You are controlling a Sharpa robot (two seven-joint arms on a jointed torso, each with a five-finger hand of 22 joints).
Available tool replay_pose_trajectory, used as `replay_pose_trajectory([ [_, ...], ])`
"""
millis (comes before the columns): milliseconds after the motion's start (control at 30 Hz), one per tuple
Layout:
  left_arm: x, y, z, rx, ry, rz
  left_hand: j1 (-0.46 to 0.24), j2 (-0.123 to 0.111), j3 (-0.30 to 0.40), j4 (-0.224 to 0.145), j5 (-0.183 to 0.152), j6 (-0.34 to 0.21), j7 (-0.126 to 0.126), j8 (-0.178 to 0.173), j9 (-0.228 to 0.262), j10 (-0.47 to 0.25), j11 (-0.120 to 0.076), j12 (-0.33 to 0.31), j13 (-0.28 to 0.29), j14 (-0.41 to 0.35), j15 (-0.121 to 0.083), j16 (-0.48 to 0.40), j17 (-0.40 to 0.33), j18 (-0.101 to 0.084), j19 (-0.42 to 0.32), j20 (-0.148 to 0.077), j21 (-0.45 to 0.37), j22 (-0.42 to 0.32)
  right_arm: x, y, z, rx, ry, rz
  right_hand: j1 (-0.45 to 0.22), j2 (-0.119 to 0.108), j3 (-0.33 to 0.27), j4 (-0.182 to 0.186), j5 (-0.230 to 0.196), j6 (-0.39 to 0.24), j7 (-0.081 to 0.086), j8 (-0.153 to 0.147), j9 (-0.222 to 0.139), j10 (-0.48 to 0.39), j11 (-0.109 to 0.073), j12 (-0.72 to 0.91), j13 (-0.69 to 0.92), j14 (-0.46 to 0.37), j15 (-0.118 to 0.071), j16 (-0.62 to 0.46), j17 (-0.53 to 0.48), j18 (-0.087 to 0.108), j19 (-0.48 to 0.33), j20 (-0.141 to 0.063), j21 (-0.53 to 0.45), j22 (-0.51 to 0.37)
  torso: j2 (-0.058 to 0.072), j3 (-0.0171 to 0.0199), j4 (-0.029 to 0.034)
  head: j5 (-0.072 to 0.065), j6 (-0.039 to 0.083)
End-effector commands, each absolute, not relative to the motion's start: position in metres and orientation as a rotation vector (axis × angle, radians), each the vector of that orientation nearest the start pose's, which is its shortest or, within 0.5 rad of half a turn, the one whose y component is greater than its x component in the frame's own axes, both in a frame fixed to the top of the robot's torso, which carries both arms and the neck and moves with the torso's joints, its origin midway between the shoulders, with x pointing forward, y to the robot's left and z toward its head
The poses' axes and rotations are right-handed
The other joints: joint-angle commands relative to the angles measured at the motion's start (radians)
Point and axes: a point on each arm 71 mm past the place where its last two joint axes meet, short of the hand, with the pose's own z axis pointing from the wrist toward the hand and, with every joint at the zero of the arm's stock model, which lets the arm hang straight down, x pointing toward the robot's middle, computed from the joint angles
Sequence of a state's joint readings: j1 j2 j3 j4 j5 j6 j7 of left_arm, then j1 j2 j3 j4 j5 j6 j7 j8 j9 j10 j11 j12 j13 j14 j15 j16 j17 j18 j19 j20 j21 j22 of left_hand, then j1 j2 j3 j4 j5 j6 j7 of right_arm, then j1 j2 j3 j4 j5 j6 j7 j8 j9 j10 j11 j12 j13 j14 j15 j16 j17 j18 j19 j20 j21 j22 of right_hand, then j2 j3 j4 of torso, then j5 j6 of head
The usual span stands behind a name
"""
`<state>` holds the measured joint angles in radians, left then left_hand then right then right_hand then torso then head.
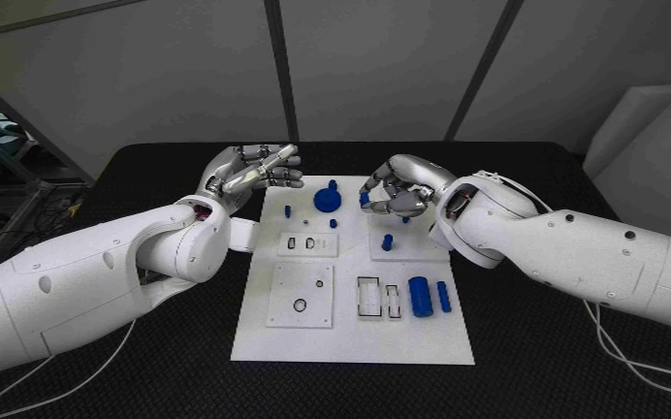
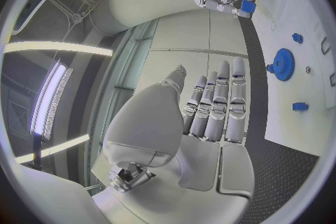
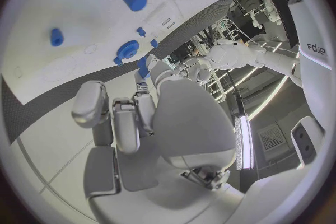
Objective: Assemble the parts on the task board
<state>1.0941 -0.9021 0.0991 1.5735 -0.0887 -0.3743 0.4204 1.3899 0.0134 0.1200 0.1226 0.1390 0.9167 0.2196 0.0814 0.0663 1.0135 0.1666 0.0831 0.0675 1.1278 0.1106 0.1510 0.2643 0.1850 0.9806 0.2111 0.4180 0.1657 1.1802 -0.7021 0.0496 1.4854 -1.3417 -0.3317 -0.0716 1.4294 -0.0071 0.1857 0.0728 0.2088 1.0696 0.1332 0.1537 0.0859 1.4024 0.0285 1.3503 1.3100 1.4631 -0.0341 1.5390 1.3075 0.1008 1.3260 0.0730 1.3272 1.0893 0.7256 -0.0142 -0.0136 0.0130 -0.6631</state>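
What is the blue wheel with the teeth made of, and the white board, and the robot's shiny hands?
The blue gear looks like matte plastic, maybe printed: one even colour, no glint. The task board looks like smooth, hard white plastic or painted plate, flat with clean-cut slots; I cannot tell which. The left hand and right hand look like brushed metal, silver with soft highlights, though silver-coated plastic is possible.
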Motion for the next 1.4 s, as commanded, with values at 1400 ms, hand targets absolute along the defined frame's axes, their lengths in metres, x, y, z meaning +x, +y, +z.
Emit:
replay_pose_trajectory([
  [1400, 0.485, 0.234, -0.17, -1.075, 1.289, -1.514, 0.006, 0.002, 0.006, -0.003, -0.002, 0.005, 0.001, -0.006, 0.0, 0.007, 0.0, -0.005, 0.0, -0.001, -0.001, -0.005, 0.003, -0.004, -0.008, -0.002, 0.007, 0.001, 0.472, -0.042, -0.204, -0.325, 1.673, 0.759, -0.022, -0.002, 0.002, 0.006, 0.005, 0.016, -0.021, 0.003, 0.017, -0.003, 0.001, -0.011, 0.009, 0.094, -0.005, 0.003, 0.198, -0.009, -0.001, -0.003, 0.005, -0.002, 0.0, 0.0, 0.0001, 0.038, -0.023],
])
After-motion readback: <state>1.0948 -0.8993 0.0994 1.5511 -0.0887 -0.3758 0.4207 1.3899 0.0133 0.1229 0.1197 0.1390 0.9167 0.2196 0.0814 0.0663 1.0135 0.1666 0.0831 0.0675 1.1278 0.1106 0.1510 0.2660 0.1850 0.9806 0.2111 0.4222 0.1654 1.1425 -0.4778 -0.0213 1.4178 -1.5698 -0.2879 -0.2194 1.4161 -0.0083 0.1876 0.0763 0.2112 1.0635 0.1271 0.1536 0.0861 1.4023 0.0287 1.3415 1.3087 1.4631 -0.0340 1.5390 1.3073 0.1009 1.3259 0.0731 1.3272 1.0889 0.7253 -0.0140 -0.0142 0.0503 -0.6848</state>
